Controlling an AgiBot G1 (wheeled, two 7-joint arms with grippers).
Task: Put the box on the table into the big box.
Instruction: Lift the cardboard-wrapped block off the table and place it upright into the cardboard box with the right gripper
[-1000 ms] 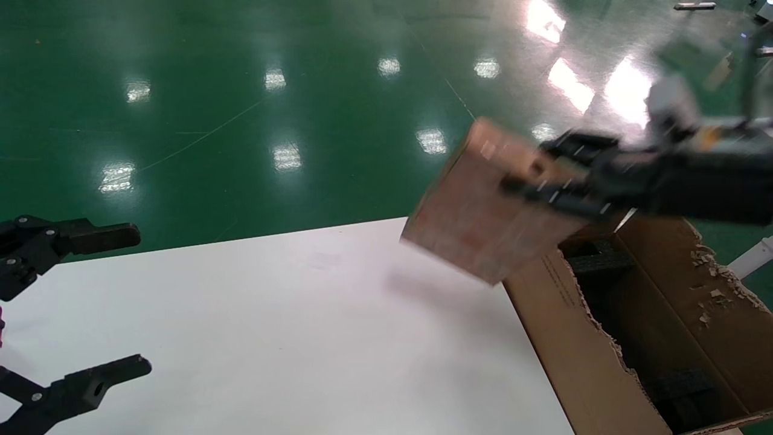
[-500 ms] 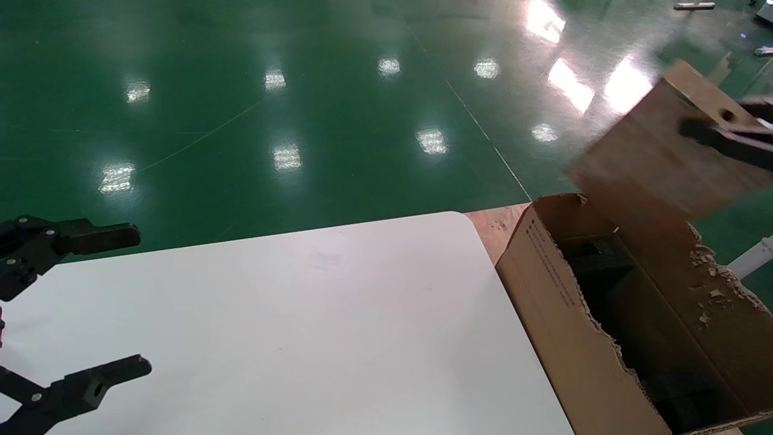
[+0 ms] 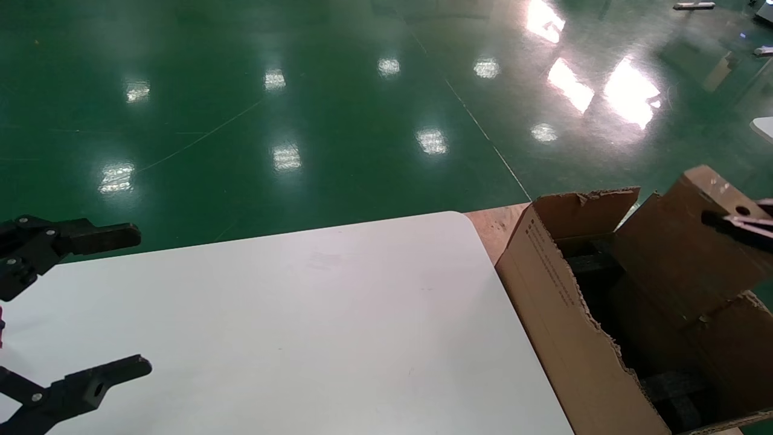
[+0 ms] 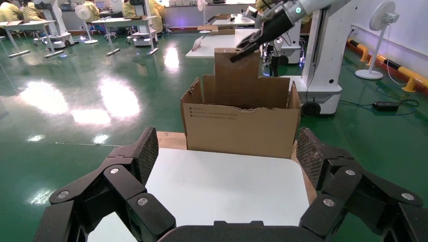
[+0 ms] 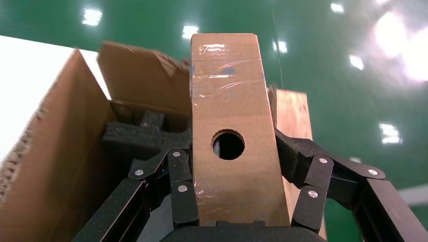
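The small brown taped box [image 3: 676, 241] hangs tilted over the big torn carton [image 3: 561, 314], its lower end down inside the opening. My right gripper [image 3: 740, 225] at the right edge is shut on its upper end. In the right wrist view my right gripper [image 5: 232, 151] clamps the box [image 5: 229, 91] on both sides of its round hole, above the black foam [image 5: 136, 136] in the carton [image 5: 55, 161]. My left gripper [image 3: 140, 299] is open and empty over the white table [image 3: 302, 326] at the left. The left wrist view shows the left gripper [image 4: 227, 151], the carton [image 4: 239, 126] and the box [image 4: 234, 70].
The carton stands on a wooden board [image 3: 492, 223] right of the table's rounded corner. Glossy green floor [image 3: 302, 90] lies beyond. In the left wrist view a white machine column [image 4: 323, 50] stands behind the carton.
My right gripper has carried the small box from above the table's right edge to the right, then down into the carton's opening. The left arm has not moved.
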